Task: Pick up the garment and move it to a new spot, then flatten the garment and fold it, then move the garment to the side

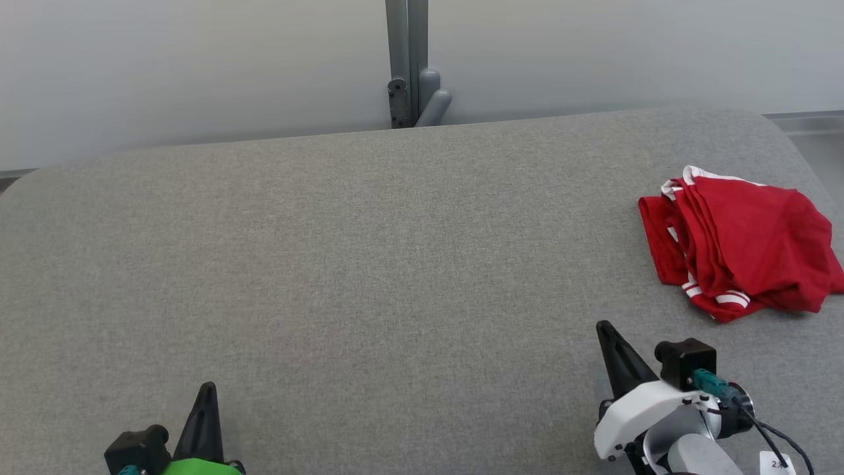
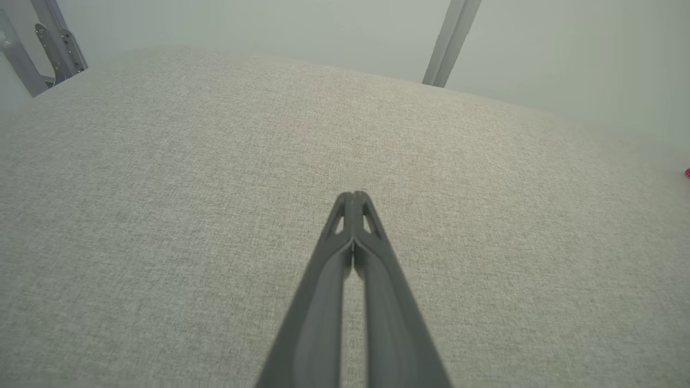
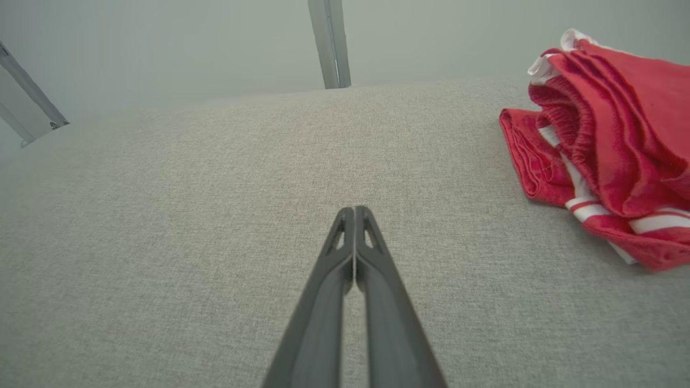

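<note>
Stretching wide is the grey counter [image 1: 369,264], soft like cloth. The red garment [image 1: 745,241] with white stripes lies bunched up on the counter's right side. The right fingers [image 1: 620,359] are near it but not touching, pressed together and holding nothing. The left fingers [image 1: 201,422] sit well apart from it, pressed together too, and empty.

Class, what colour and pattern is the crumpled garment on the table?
Red with white stripes on the garment; right wrist view shows it best.
</note>
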Tool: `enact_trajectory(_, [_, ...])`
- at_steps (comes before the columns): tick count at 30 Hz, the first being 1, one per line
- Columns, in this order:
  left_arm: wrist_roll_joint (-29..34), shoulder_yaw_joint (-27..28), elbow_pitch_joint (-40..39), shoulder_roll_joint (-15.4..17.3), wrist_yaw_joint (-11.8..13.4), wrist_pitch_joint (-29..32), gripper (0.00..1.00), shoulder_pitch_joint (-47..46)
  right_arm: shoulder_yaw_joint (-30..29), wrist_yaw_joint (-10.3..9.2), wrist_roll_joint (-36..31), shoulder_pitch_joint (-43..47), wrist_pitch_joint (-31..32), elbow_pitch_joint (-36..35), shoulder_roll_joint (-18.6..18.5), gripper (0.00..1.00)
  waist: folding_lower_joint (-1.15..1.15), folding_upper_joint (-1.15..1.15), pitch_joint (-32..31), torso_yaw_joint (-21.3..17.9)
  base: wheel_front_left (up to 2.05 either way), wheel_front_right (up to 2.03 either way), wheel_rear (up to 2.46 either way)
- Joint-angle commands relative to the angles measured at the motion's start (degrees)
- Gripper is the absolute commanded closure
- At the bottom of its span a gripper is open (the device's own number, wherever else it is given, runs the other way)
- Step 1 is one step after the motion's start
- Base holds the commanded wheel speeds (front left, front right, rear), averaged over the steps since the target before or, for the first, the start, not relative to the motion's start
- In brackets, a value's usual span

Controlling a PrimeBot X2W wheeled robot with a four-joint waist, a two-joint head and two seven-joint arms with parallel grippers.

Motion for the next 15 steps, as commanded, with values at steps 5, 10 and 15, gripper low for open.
enact_trajectory(5, [-6.43, 1.08, -0.61, 0.18, 0.07, 1.98, 1.00, -2.00, -1.70, -0.01, 7.02, -1.58, 1.90, -1.27, -0.14, 1.00, 0.00, 0.08, -0.05, 0.08, 0.00, 0.00, 0.00])
enact_trajectory(10, [-11.69, 1.11, -1.36, 0.20, 0.28, 3.16, 1.00, -2.55, -2.40, -0.01, 12.53, -1.59, 3.11, -2.06, -0.16, 1.00, 0.00, -0.01, 0.14, 0.14, 0.00, 0.00, 0.00])
enact_trajectory(15, [-16.56, 1.20, -2.25, 0.23, 0.59, 4.28, 1.00, -3.02, -3.11, -0.01, 17.68, -1.60, 4.28, -2.85, -0.19, 1.00, 0.00, -0.01, 0.23, 0.20, 0.00, 0.00, 0.00])
